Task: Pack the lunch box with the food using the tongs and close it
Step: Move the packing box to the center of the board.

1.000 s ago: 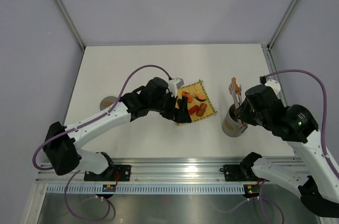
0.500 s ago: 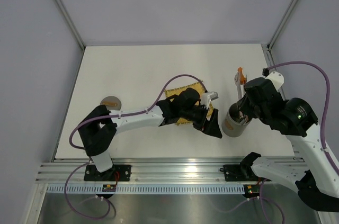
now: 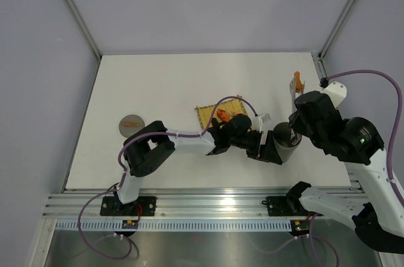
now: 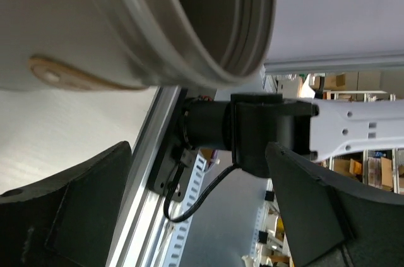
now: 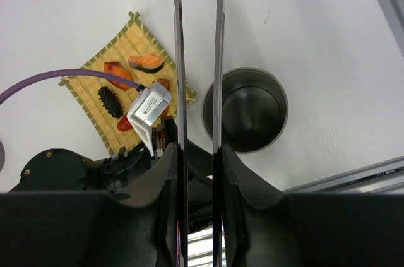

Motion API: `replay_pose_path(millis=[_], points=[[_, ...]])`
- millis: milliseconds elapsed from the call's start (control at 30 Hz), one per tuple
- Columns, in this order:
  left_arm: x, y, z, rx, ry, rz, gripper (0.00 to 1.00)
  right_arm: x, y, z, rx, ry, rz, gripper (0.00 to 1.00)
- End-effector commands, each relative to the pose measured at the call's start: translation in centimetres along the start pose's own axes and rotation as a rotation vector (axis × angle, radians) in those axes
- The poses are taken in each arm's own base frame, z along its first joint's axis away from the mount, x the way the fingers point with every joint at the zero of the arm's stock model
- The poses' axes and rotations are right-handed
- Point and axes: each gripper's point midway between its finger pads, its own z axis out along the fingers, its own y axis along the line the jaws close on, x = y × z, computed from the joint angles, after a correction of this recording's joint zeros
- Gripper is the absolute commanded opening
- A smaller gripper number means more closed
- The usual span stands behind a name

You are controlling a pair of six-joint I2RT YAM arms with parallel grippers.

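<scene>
Tongs (image 5: 177,59) gripped in right jaws carry orange food (image 3: 297,80); left jaws gape beside lunch box (image 3: 289,148), left arm (image 3: 189,137) partly covering mat (image 3: 207,114)

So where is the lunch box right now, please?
In the top view, the lunch box stands on the right of the table, just past the yellow mat, the left gripper close beside it.

A white counter (image 3: 164,84) sits inside an enclosure of plain, pale lavender-grey panels (image 3: 208,8), framed by slanting aluminium posts (image 3: 74,12). A silver aluminium rail (image 3: 208,202) runs along its near edge. Lighting is soft and even. Beyond, blurred cardboard boxes (image 4: 346,81) stand on shelving.
</scene>
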Motion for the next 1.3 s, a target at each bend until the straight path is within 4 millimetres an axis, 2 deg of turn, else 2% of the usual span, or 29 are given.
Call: replay_pose_path(millis=[0, 33, 67, 167, 233, 267, 300, 367, 467, 500, 600, 633, 700, 733, 767, 833, 867, 900, 933, 967, 1000, 1067, 1100, 1167, 1200, 1267], points=[[-3.7, -3.3, 1.4, 0.086, -0.121, 0.064, 0.92, -0.6, -1.4, -0.2, 0.066, -0.025, -0.052, 0.01], [-4.2, -4.1, 1.7, 0.112, -0.135, 0.069, 0.93, -0.8, -1.4, -0.2, 0.067, -0.03, -0.055, 0.01], [-4.3, -3.7, 2.1, 0.113, -0.134, 0.059, 0.93, -0.8, -1.4, -0.3, 0.066, -0.031, -0.057, 0.01], [-5.4, -4.6, 2.7, 0.138, -0.163, 0.053, 0.94, -1.0, -1.5, -0.6, 0.064, -0.032, -0.06, 0.01], [-6.1, -3.9, 3.7, 0.12, -0.168, 0.052, 0.95, -1.1, -1.7, -0.7, 0.066, -0.033, -0.062, 0.01], [-7.1, -4.9, 4.0, 0.127, -0.177, 0.066, 0.95, -1.0, -1.8, -0.8, 0.065, -0.032, -0.062, 0.01], [-7.4, -4.4, 4.6, 0.112, -0.176, 0.065, 0.95, -1.0, -1.9, -0.8, 0.063, -0.035, -0.058, 0.01], [-9.0, -5.0, 4.8, 0.091, -0.203, 0.087, 0.95, -0.6, -1.9, -0.7, 0.063, -0.026, -0.052, 0.01], [-10.7, -3.9, 4.9, 0.035, -0.234, 0.09, 0.95, -0.1, -2.2, -0.7, 0.063, -0.013, -0.045, 0.01], [-11.6, -4.4, 4.9, 0.044, -0.251, 0.098, 0.95, -0.1, -2.3, -0.9, 0.06, -0.013, -0.044, 0.01], [-13.2, -2.8, 4.7, 0.01, -0.28, 0.066, 0.95, 0.0, -2.7, -1.0, 0.073, -0.01, -0.049, 0.01], [-13.8, -2.0, 4.3, 0.002, -0.289, 0.047, 0.95, 0.0, -2.9, -1.0, 0.08, -0.014, -0.046, 0.01], [-14.0, -1.8, 3.6, -0.001, -0.298, 0.041, 0.95, 0.0, -3.3, -1.0, 0.09, -0.018, -0.047, 0.01], [-13.6, -0.7, 3.3, -0.018, -0.294, 0.036, 0.95, 0.1, -3.4, -1.0, 0.093, -0.018, -0.045, 0.01], [-13.9, -1.5, 2.5, -0.013, -0.307, 0.046, 0.95, 0.4, -3.6, -0.8, 0.103, -0.013, -0.051, 0.02], [-13.0, -0.4, 1.6, -0.04, -0.298, 0.042, 0.94, 0.9, -3.7, -0.6, 0.111, -0.001, -0.048, 0.02], [-13.2, -1.6, 0.6, -0.028, -0.307, 0.057, 0.94, 1.4, -3.8, -0.3, 0.123, 0.013, -0.053, 0.02], [-13.0, -1.7, 0.1, -0.032, -0.308, 0.061, 0.94, 1.9, -3.9, -0.2, 0.121, 0.027, -0.052, 0.02], [-12.2, -0.9, -0.4, -0.059, -0.294, 0.062, 0.94, 2.7, -4.2, 0.2, 0.136, 0.046, -0.055, 0.01], [-12.3, -2.2, -1.4, -0.048, -0.303, 0.083, 0.94, 3.1, -4.4, 0.3, 0.145, 0.056, -0.056, 0.01], [-12.2, -2.3, -2.1, -0.058, -0.304, 0.092, 0.94, 3.5, -4.7, 0.3, 0.156, 0.065, -0.044, 0.01], [-11.2, -0.9, -3.4, -0.12, -0.297, 0.105, 0.94, 4.3, -5.3, 0.6, 0.185, 0.084, -0.05, 0.01], [-11.7, -1.9, -4.9, -0.12, -0.321, 0.127, 0.94, 4.7, -5.8, 0.6, 0.204, 0.091, -0.039, 0.01], [-11.2, -0.6, -6.5, -0.177, -0.323, 0.109, 0.94, 5.3, -6.4, 0.6, 0.228, 0.107, -0.043, 0.01], [-11.8, -1.2, -8.1, -0.184, -0.351, 0.116, 0.94, 5.4, -6.5, 0.6, 0.234, 0.111, -0.029, 0.01], [-11.7, 0.0, -9.8, -0.252, -0.361, 0.112, 0.94, 5.8, -7.0, 0.4, 0.254, 0.123, -0.026, 0.0]])
